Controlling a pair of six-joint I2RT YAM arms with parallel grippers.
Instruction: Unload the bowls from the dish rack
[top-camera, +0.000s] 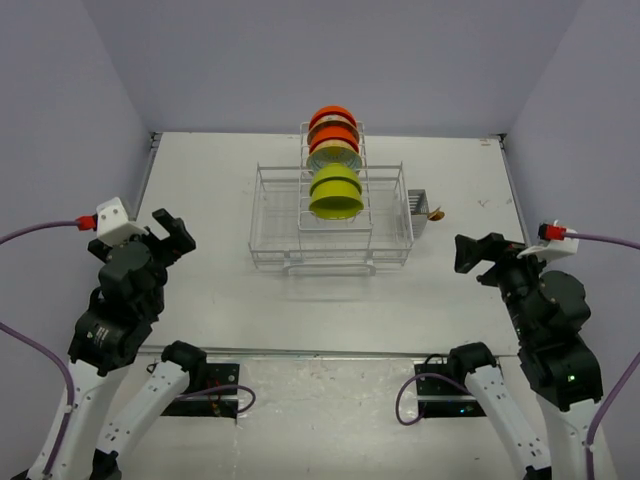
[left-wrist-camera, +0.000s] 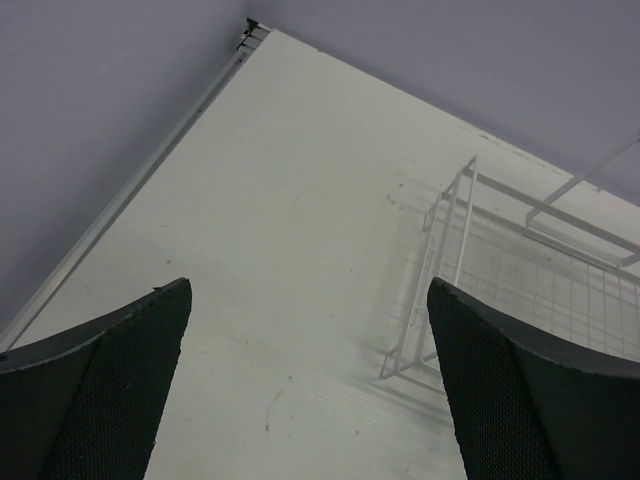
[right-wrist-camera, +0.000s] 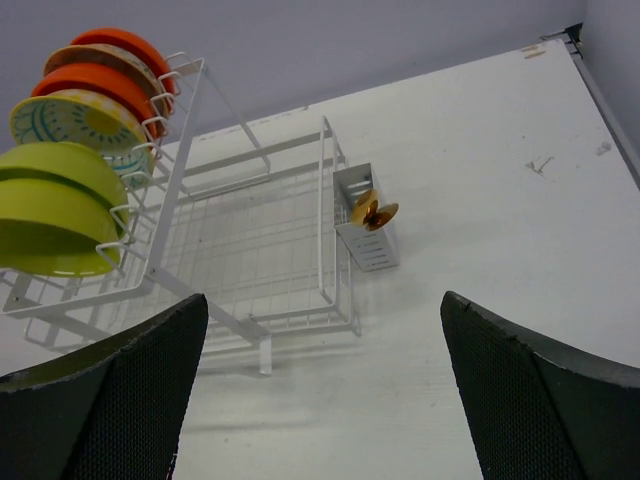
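- I am holding my left gripper (top-camera: 172, 235) above the left side of the table (top-camera: 200, 180), well apart from the rack; its jaws are standing wide apart, gripping nothing.
- The dish rack (top-camera: 325, 262) is sitting mid-table, toward the far edge; my left wrist camera is catching only one corner of it.
- The bowls are standing on edge in a row in the rack's taller slotted section; two lime-green bowls (top-camera: 336, 192) are sitting nearest me; a cream patterned bowl (top-camera: 335, 155) is standing behind them; orange-red bowls (top-camera: 333, 118) are filling the far end.
- A small grey cutlery cup (top-camera: 417, 203) is hanging on the rack's right side; something small and amber (right-wrist-camera: 372, 211) is poking out of it.
- I am holding my right gripper (top-camera: 470, 255) over the table's right side, near the cup but touching nothing; its jaws are likewise standing wide apart, empty.
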